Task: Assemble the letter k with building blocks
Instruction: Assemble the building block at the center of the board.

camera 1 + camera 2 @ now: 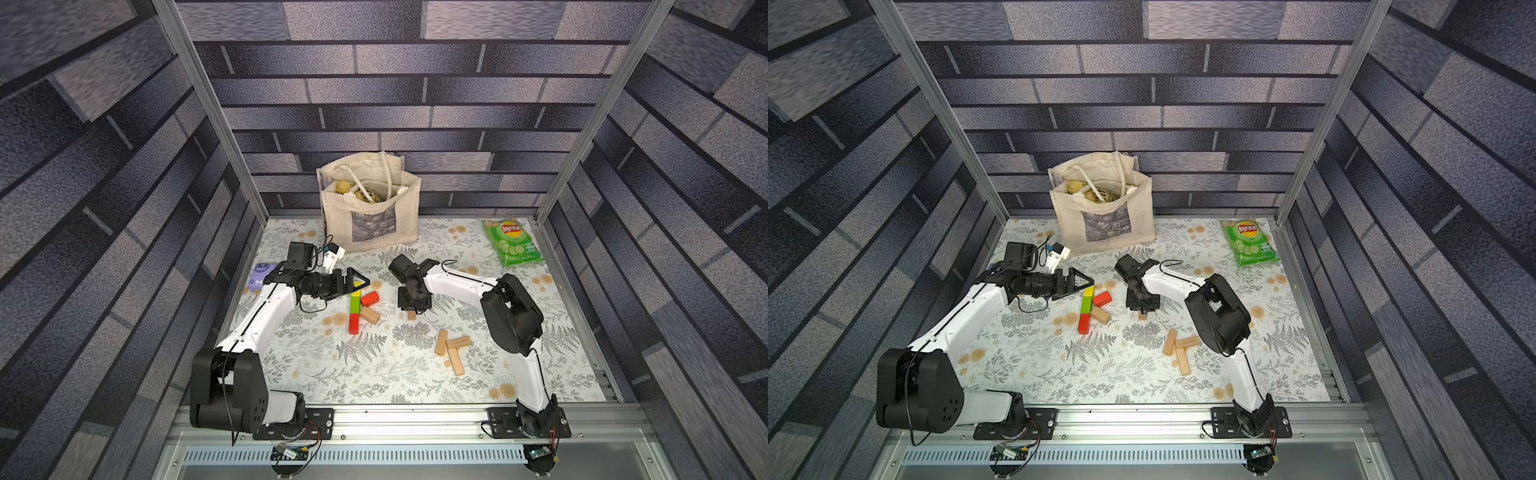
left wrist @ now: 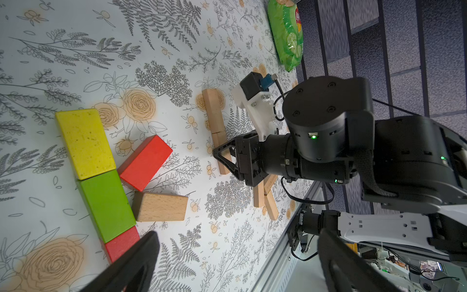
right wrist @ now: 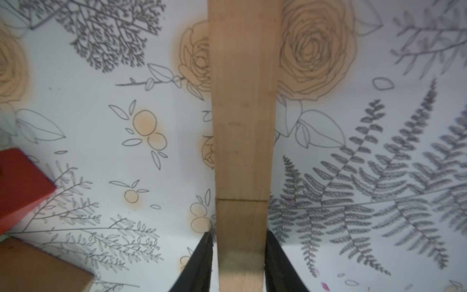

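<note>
Brick-pattern panels enclose a floral-print tabletop (image 1: 374, 386) on three sides. A canvas tote bag (image 1: 370, 208) stands at the far edge. A green chip bag (image 1: 513, 243) lies in the far right corner. A purple pack (image 1: 259, 277) lies by the left wall, partly hidden behind the left arm.

The multicoloured letter k (image 1: 355, 307) lies flat between the two arms. Its stem runs yellow block (image 2: 84, 144), green block (image 2: 106, 204), red block (image 2: 121, 242), end to end. A slanted red block (image 2: 145, 163) and a slanted tan block (image 2: 160, 207) meet the stem at the green block. In both top views the left hand covers the far end of the yellow block.

Three loose tan blocks (image 1: 451, 351) lie touching one another near the right arm's elbow.

Left hand (image 2: 238, 236): fingers fully apart, holding nothing, poised over the far end of the stem.

Right hand (image 3: 238, 233): pointed down at the tabletop, right of the coloured figure. Its wrist hides most of the work below in both top views. Two tan blocks lie end to end beneath it, the far tan block (image 3: 243, 101) and the near tan block (image 3: 241, 240). The fingers (image 3: 275, 260) stand close on either side of the near tan block. A thin slit shows along one side, so the block is not clamped.
</note>
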